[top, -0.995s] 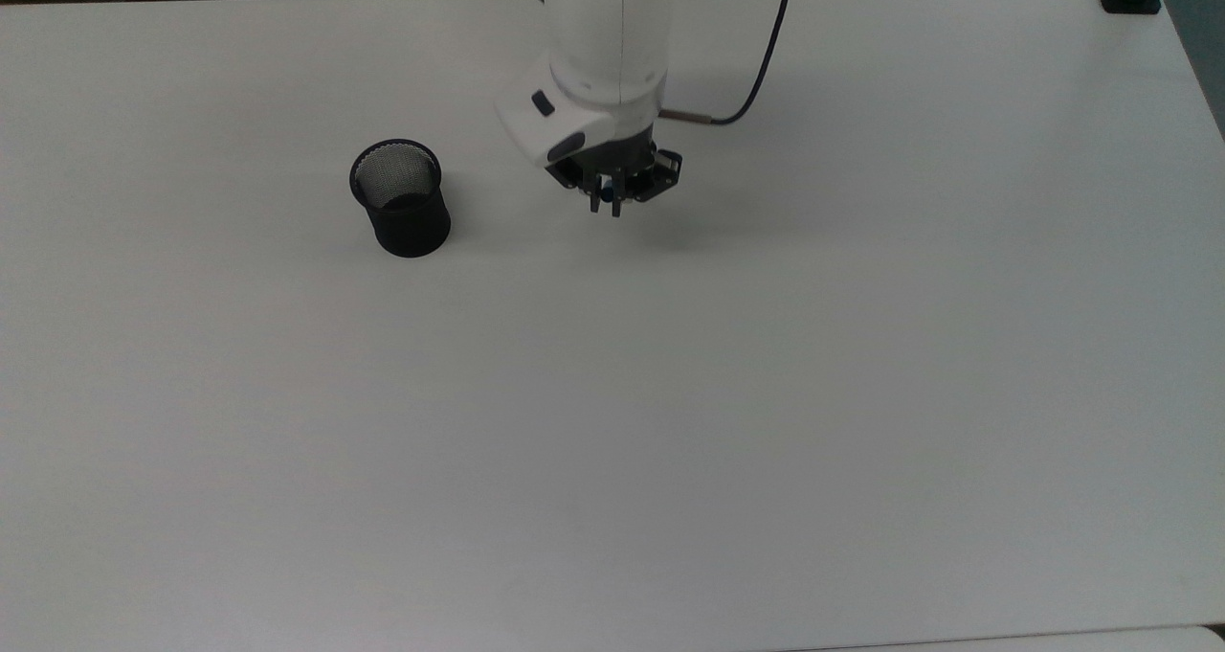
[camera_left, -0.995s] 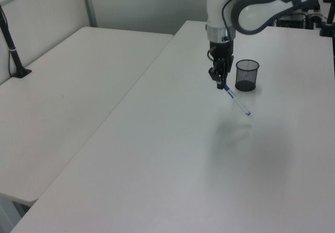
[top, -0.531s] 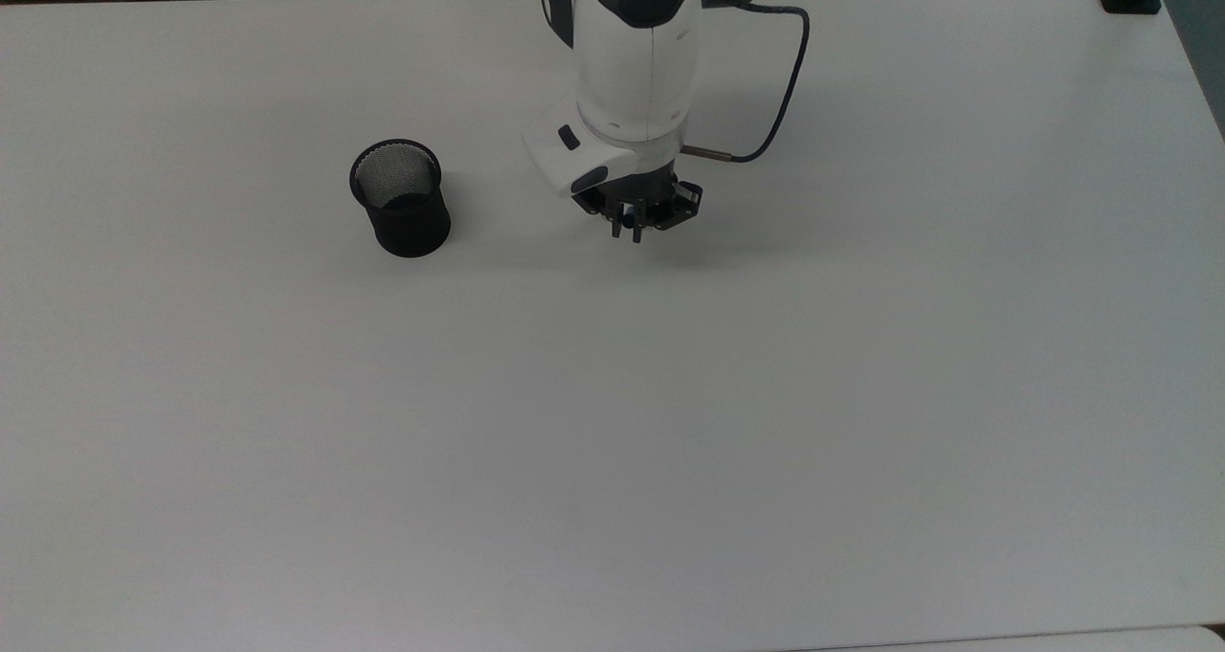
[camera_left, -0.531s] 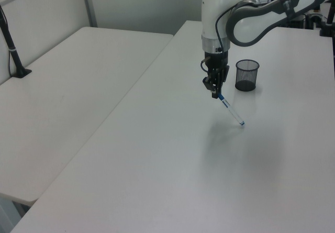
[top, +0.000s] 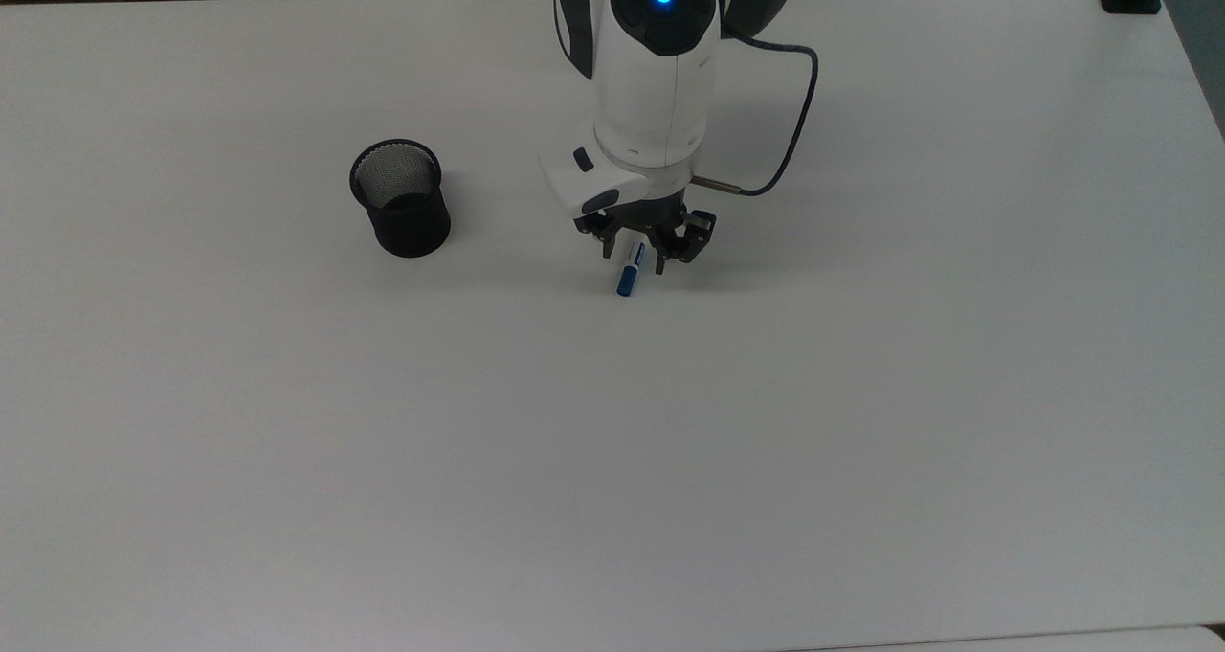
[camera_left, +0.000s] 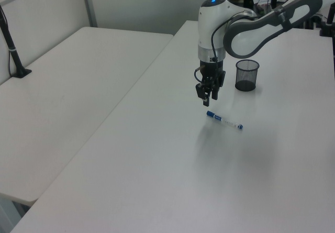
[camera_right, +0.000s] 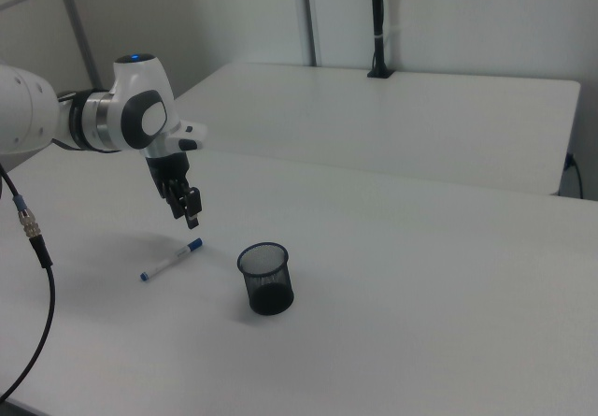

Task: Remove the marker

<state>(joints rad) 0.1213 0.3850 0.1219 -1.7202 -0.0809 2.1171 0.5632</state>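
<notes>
**One marker flat on the table, gripper hanging empty above it**

One marker (camera_left: 224,121), white with blue cap and blue end, lying flat on the white table (camera_left: 157,180), out of the cup and touching nothing else. In the left view, stretched across the table with the capped end toward the left view's left and the other blue end toward the left view's right. In the right view (camera_right: 172,259), slanted, the cap pointing toward the cup. In the top view (top: 629,273), mostly hidden under the arm, just the blue cap and a bit of white barrel poking out below the fingers.

Just above and beside the marker, the gripper (camera_left: 206,96), lifted clear of the table and pointing downward. Fingers spread apart and holding nothing, the gap plain in the top view (top: 633,256) with the marker seen between the two tips, yet lower, down on the table. Also raised in the right view (camera_right: 190,212), with bare table between fingertips and marker.

Farther back, a black mesh cup (camera_left: 247,75) (top: 401,197), upright and near the marker but apart from it. To the top view's left of the gripper, its inside showing only mesh. In the right view (camera_right: 265,278), just to the right view's right of the marker's cap.

Beyond, a second white table (camera_right: 392,121) with a black clamp post (camera_right: 378,23) at its far edge.
</notes>
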